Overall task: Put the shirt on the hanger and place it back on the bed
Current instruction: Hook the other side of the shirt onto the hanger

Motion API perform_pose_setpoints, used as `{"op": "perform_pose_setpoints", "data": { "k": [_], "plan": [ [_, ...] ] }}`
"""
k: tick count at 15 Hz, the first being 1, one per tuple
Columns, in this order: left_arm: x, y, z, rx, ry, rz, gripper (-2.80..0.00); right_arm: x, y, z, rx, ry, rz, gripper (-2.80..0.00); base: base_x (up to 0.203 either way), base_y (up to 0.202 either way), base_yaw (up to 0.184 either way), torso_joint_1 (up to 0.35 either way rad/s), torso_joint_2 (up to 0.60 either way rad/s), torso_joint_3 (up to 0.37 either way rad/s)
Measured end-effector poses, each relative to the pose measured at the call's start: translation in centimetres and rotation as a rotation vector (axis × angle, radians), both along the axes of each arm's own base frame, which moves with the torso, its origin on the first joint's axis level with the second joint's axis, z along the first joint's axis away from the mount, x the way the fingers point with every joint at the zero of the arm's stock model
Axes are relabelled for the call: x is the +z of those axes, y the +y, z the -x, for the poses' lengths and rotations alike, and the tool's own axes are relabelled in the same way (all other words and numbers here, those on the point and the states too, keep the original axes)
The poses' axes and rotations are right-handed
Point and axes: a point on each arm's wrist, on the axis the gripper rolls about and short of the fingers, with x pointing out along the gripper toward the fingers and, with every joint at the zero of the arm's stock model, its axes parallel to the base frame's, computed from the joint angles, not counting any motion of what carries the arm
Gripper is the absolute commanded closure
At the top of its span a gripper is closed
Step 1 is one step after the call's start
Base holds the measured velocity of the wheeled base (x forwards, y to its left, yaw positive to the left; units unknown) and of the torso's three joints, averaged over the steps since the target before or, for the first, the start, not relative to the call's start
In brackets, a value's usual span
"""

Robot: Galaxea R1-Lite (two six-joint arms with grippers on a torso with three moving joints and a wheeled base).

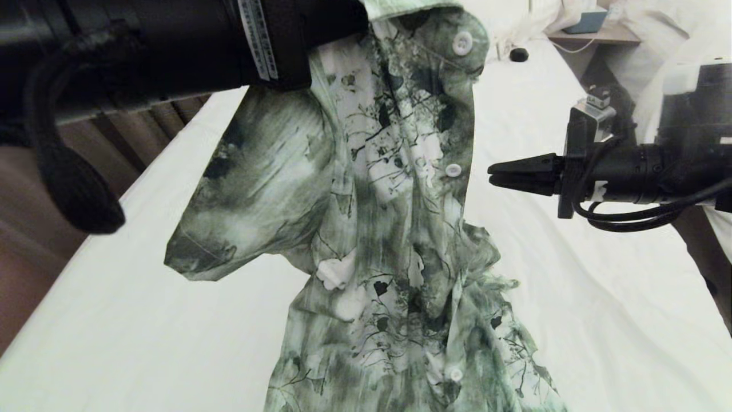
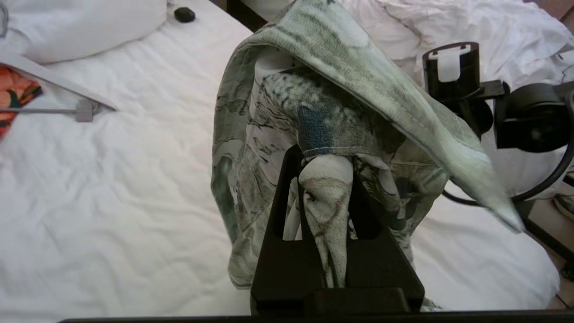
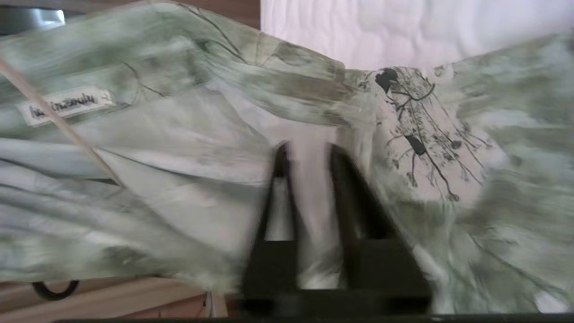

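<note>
the shirt (image 1: 394, 217), mottled green and white with dark branches, hangs above the white bed (image 1: 600, 320), its collar end up at the top of the head view and its lower part trailing down onto the sheet. it is lifted this way, by the look of it, so the body drops free and the neck opening can be worked for the hanger (image 3: 58, 121); a thin cream rod of that hanger crosses the cloth beside the collar label (image 3: 65, 104) in the right wrist view. the left gripper (image 2: 326, 188) holds the garment up: its fingers are clamped on a bunched fold of fabric near the collar. the right gripper (image 1: 496, 174) sits level just beside the button placket, apart from the cloth in the head view; its fingers stand a narrow way apart, with nothing held between them as far as can be seen. an orange-red garment (image 2: 13, 96) and a small black object (image 2: 184, 14) lie farther up the bed.
</note>
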Motion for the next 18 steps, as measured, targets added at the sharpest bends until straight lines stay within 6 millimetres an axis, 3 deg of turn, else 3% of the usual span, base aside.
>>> {"op": "perform_pose_setpoints", "data": {
  "k": [11,18],
  "plan": [
    [2.6,-0.6,-0.6,0.011,-0.017,0.016,0.00,-0.8,1.4,-1.8,0.027,0.094,0.020,-2.80,0.000,0.000,0.000,0.000,0.00,0.000],
    [3.6,-0.4,-1.0,0.028,-0.039,0.039,0.00,-0.3,3.7,-2.5,0.097,0.021,-0.081,-2.80,0.000,0.000,0.000,0.000,0.00,0.000]
  ]
}}
